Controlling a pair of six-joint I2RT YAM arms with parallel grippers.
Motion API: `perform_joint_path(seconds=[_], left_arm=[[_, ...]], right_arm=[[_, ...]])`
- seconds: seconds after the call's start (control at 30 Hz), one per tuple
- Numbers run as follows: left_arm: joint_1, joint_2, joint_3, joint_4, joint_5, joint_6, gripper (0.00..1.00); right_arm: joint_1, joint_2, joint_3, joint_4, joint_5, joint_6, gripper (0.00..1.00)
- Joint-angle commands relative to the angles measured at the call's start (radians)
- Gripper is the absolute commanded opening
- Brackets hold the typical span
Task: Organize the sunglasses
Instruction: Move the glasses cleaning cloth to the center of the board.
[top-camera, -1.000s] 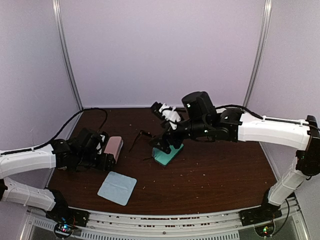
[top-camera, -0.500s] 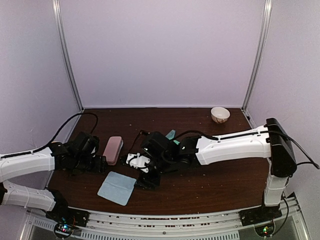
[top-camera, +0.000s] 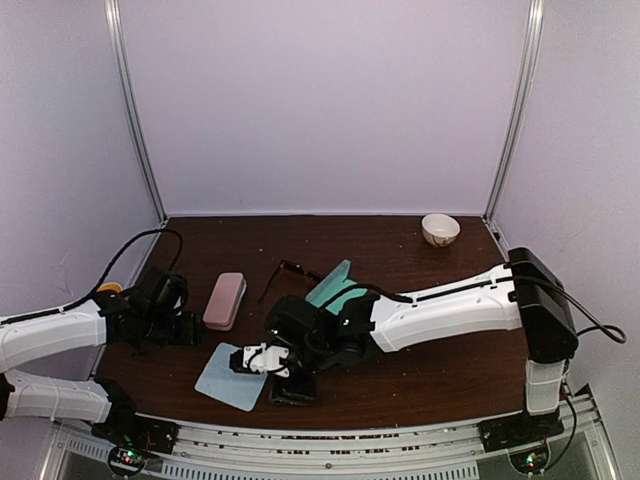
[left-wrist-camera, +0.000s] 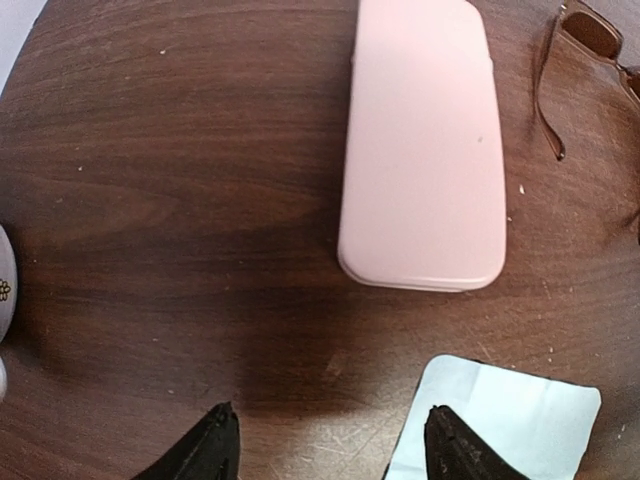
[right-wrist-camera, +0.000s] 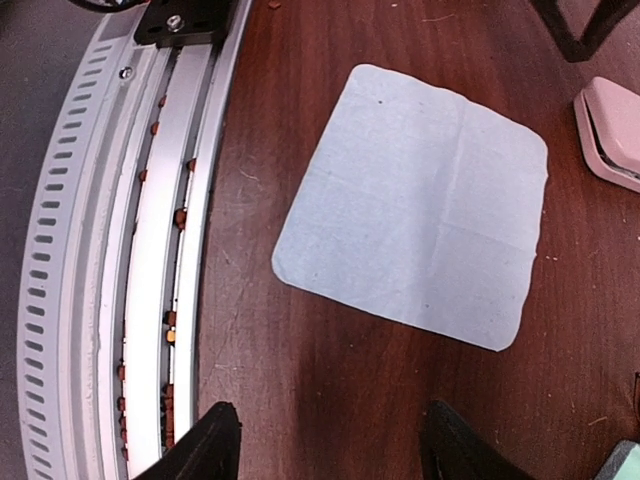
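Note:
A thin reddish-brown pair of sunglasses (top-camera: 289, 270) lies on the brown table to the right of the pink case (top-camera: 224, 298); in the left wrist view the sunglasses (left-wrist-camera: 585, 45) are at the top right. My left gripper (top-camera: 190, 327) (left-wrist-camera: 330, 452) is open and empty, low over bare table just short of the pink case (left-wrist-camera: 420, 150). My right gripper (top-camera: 252, 360) (right-wrist-camera: 330, 450) reaches across to the near left and stands open and empty at the right edge of a light-blue cloth (right-wrist-camera: 420, 200). A dark shape (top-camera: 291, 390) under the right wrist is too unclear to name.
An open teal case (top-camera: 335, 288) stands mid-table with its lid up. The light-blue cloth (top-camera: 233, 376) lies near the front edge, next to the metal rail (right-wrist-camera: 130, 250). A small bowl (top-camera: 440, 229) sits at the back right. A white object (left-wrist-camera: 4, 290) shows at the left wrist view's edge.
My right arm swung from above the teal case down to the near left, over the cloth. My left gripper drew back leftward from the pink case. Both grippers' jaws narrowed a little.

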Motion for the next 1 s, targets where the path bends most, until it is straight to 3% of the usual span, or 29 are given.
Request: perform_joint_path(seconds=[0.0,0.3,0.47,0.97], left_arm=[[0.032,-0.022,-0.021,0.048,0.001,-0.015,0.66],[0.057,-0.020,-0.027,0.073,0.008,-0.006,0.65],[0.063,-0.023,-0.030,0.080,0.011,0.008,0.64],[0.071,-0.025,-0.043,0.097,0.017,0.019,0.63]], right_arm=[[0.029,0.042,0.047,0.026,-0.005,-0.075,0.62],[0.042,0.139,0.147,0.050,-0.034,-0.153,0.60],[0.082,0.263,0.295,-0.053,0.033,-0.176,0.58],[0.095,0.287,0.297,-0.031,0.045,-0.169,0.58]])
